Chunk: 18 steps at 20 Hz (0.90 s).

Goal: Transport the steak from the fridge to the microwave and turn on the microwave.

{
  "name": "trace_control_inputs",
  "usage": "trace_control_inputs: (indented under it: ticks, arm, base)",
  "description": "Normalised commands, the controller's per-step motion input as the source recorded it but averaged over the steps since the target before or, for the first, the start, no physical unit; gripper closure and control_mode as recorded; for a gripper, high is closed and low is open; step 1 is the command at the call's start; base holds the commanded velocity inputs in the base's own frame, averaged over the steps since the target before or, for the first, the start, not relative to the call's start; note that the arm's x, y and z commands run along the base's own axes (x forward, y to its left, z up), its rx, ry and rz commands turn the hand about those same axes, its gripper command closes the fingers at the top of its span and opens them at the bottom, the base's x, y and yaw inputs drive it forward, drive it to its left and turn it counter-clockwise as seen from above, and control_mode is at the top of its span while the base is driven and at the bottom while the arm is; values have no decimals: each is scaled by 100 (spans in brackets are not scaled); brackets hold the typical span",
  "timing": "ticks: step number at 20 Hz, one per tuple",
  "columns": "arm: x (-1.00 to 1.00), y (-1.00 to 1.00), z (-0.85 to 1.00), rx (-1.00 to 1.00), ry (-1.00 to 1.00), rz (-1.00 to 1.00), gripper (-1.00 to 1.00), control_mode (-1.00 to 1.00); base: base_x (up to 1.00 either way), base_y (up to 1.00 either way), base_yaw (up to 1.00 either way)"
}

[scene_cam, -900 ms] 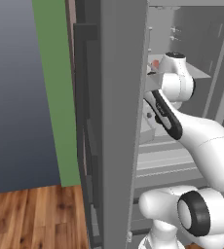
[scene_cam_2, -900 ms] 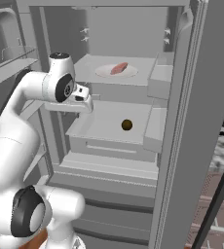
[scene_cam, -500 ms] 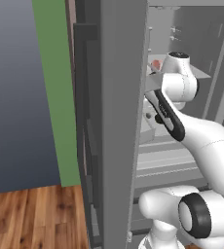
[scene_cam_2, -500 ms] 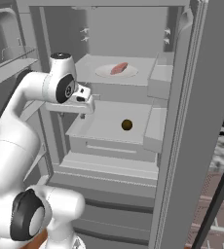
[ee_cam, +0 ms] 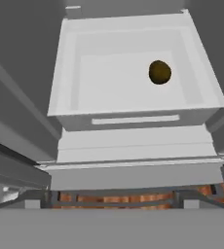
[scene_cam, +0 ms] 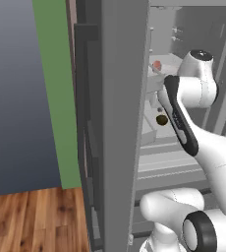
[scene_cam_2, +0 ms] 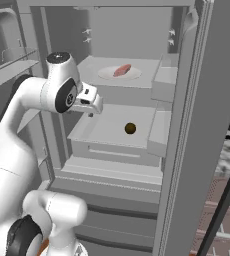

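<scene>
Since 0.9 s ago the arm has clearly shifted: the hand has drawn back towards the front of the fridge (scene_cam_2: 187, 130), everything else unchanged. Fridge door open. Gripper (scene_cam_2: 90, 113) hangs at the left front edge of the middle drawer (ee_cam: 133, 58), pointing down; fingers too small and dark to resolve here, so I cannot tell whether they are apart or together. Nothing visibly held.

Steak (scene_cam_2: 122, 70): lies flat on a pale plate (scene_cam_2: 107, 75) on the shelf above the gripper, up and to its right, well apart from it. In the left base view it shows as a small red patch (scene_cam: 156, 64) beyond the arm.

Small dark brown-yellow round item (ee_cam: 159, 72) rests in the drawer below the gripper, towards the right.

No readable labels, brands or writing in any view.
</scene>
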Motion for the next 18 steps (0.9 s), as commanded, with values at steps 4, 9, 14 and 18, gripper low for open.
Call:
trace_control_inputs:
  ticks: [4,9,14,18]
  arm:
    - [0,-35,70,0,-20,-14,-100,-100]
    - [0,-21,75,0,-9,-10,-100,-100]
    - [0,-7,63,0,-3,-9,-100,-100]
    - [1,-1,31,0,-8,-5,-100,-100]
  base:
    - [0,0,0]
    - [0,0,0]
    - [0,0,0]
    - [0,0,0]
